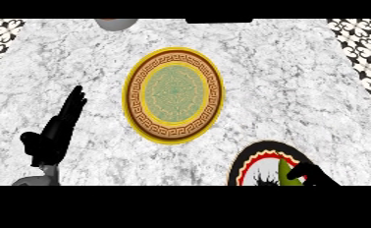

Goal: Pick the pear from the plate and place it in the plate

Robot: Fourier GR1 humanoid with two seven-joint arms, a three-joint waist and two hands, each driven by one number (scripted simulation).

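Right robot hand (313, 175) sits on pear (286, 172), fingers curled round it, over dark plate (250, 160) at my lower right. Pear's long axis: can't tell. Gold plate (174, 94) lies up-left of that hand. Left robot hand (56, 131) open, resting, far from the pear.

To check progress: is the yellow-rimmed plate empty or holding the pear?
Empty. The yellow-rimmed plate shows only its pattern; the pear lies on the black plate.
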